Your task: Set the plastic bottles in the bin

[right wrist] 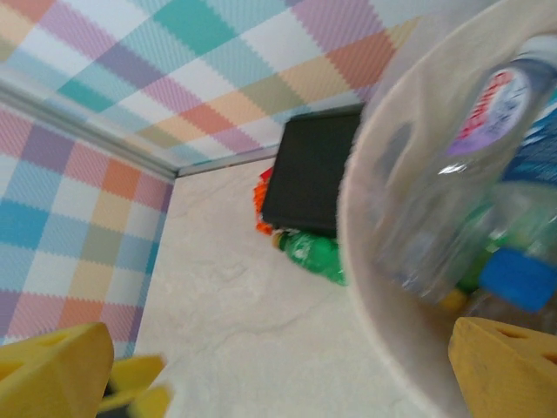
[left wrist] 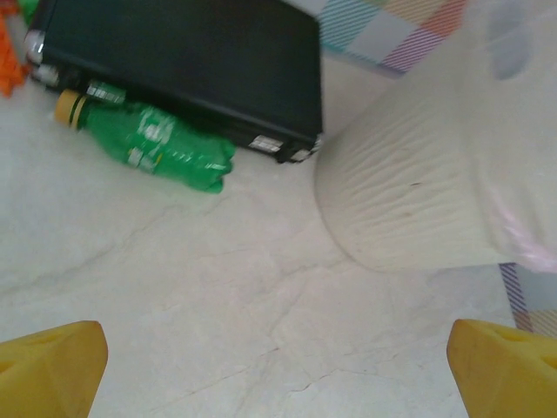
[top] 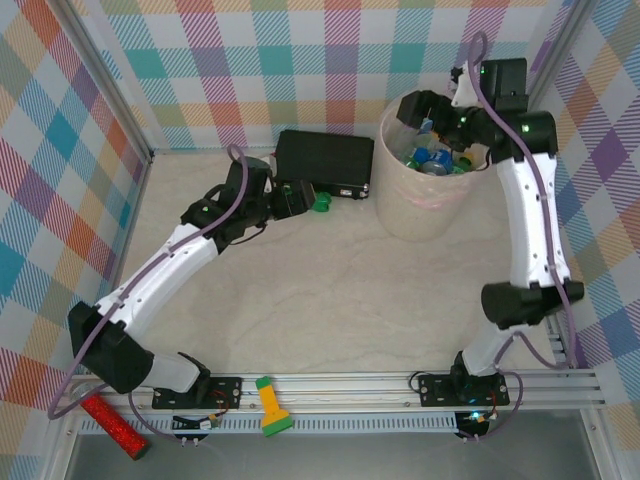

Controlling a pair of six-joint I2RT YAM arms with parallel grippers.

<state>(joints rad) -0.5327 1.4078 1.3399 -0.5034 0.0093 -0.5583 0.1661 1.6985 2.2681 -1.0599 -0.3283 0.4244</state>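
Pastel-checked walls around a pale marbled tabletop, one green crinkled plastic bottle lying on its side against the flat black rectangular case, near the round beige lined bin holding other clear bottles. Looks light, thin-walled and slick, so probably best pinched across the mid-body. Left fingers spread wide and empty, facing it; right fingers likewise over the bin.
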